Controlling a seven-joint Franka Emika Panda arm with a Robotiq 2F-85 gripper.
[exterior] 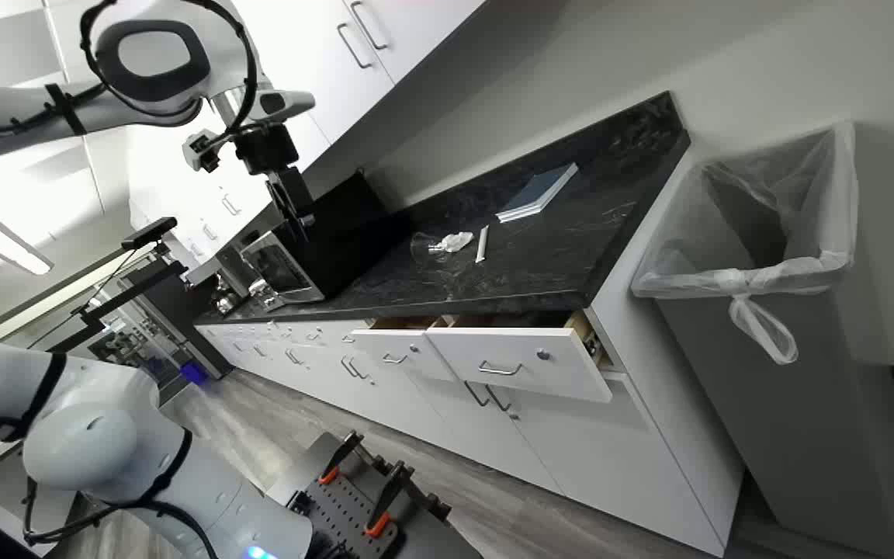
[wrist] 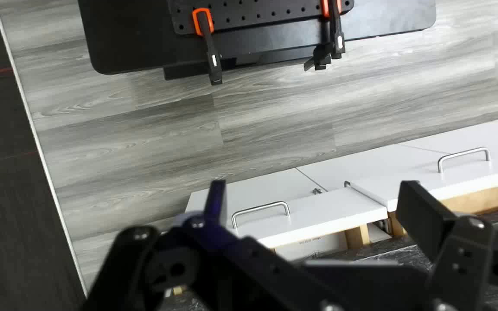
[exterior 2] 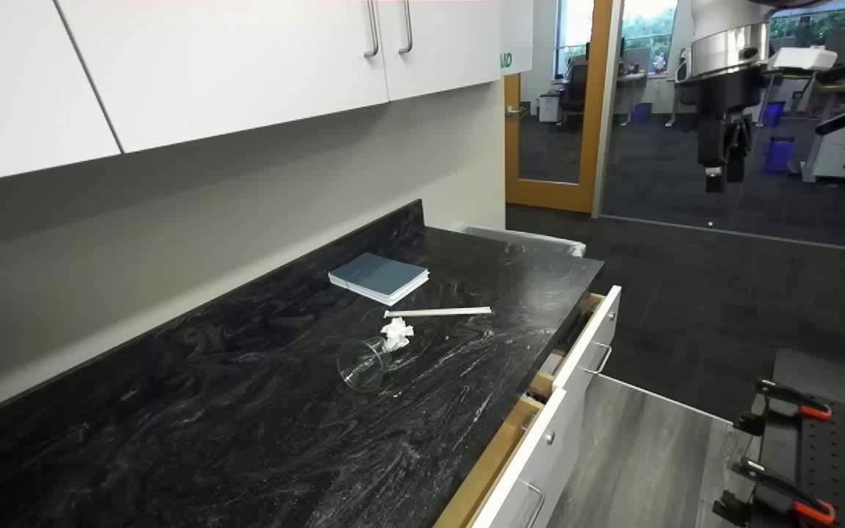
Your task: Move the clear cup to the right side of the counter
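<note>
The clear cup [exterior 2: 361, 365] is a faint see-through shape on the glossy black counter [exterior 2: 210, 433]. It seems to lie on its side, its narrow end close to a crumpled white paper; I cannot tell if they touch. It also shows faintly in an exterior view [exterior: 422, 247]. The counter shows there too [exterior: 540, 272]. My gripper [exterior: 304, 220] is high in the air, well away from the cup; it also shows in an exterior view [exterior 2: 725, 180]. In the wrist view my gripper [wrist: 311, 185] is open, with nothing between its fingers. The cup is out of the wrist view.
The crumpled white paper [exterior 2: 397, 334], a thin white stick [exterior 2: 439, 312] and a blue-grey book [exterior 2: 378, 277] lie on the counter. Two drawers [exterior: 517, 361] stand partly open under it. A lined bin [exterior: 757, 310] stands at its end. A microwave [exterior: 284, 268] and upper cabinets [exterior 2: 246, 66] are near.
</note>
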